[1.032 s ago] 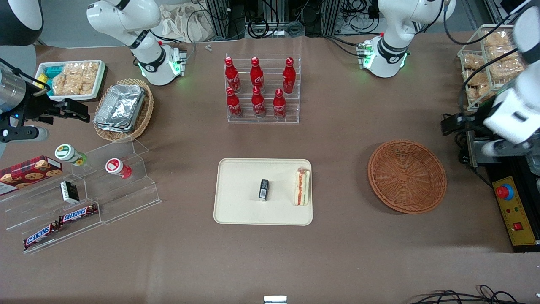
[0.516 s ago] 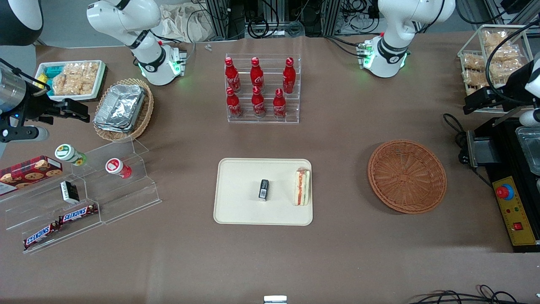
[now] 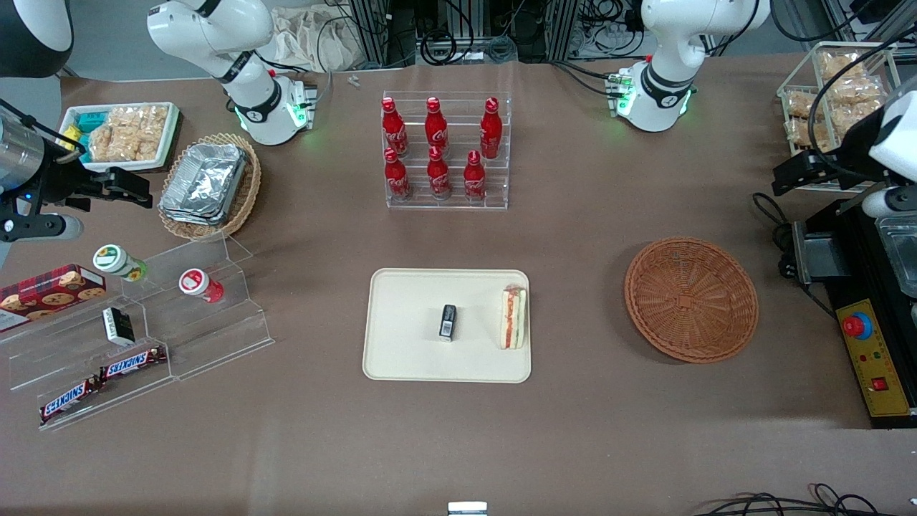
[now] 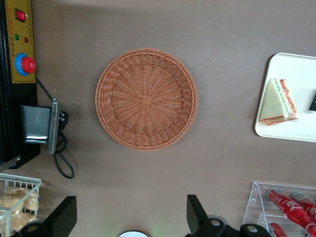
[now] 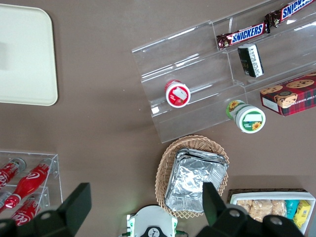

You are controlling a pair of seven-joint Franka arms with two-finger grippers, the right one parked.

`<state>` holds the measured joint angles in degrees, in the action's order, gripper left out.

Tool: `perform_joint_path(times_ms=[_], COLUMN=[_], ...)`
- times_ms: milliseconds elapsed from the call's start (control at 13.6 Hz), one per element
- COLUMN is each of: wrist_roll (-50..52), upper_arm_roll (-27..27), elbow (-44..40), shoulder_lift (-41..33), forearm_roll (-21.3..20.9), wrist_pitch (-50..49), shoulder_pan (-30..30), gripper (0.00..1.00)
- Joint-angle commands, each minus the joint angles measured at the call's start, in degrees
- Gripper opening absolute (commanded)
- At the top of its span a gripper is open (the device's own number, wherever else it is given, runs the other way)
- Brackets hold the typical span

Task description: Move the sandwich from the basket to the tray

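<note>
**Sandwich on the tray, basket empty**

Now we find the sandwich [image 3: 513, 317] lying on the cream tray [image 3: 401, 358], close against the rim at the working arm's end, its red and green layers facing the small black packet [image 3: 448, 321] in the tray's middle. In the front view the tray sits at lower centre of the frame. The reddish-brown wicker basket [image 3: 691, 299] sits well apart from it, right of centre in that frame, and we see only bare weave inside it.

Our gripper [image 4: 129, 217] hangs high above the table, at the right edge of the front view beside a wire rack of snack bags [image 3: 824, 107]. From the wrist camera its two dark fingers [image 4: 63, 215] stand wide apart with nothing between them, and the basket [image 4: 146, 98] shows whole below, the sandwich [image 4: 279, 102] on the tray's corner [image 4: 281, 129].

Farther from the front camera than the tray, six red cola bottles [image 3: 437, 147] stand in a clear tiered rack.
</note>
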<state>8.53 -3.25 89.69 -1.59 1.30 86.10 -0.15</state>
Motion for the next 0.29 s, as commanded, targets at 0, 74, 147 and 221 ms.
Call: perform_joint_path(times_ms=[0, 74, 147, 221], wrist_roll=[1.93, 1.15, 1.05, 1.05], upper_arm_roll=[-6.76, -8.16, -8.53, -8.53], elbow=[-0.21, -0.3, -0.39, -0.39], shoulder_lift=[0.27, 0.27, 0.27, 0.27], forearm_roll=[0.29, 0.55, 0.29, 0.2], wrist_pitch=[-0.32, -0.32, -0.32, -0.49], shoulder_pan=[6.2, 7.96, 8.24, 8.24], gripper=[1.0, 1.0, 1.0, 1.0])
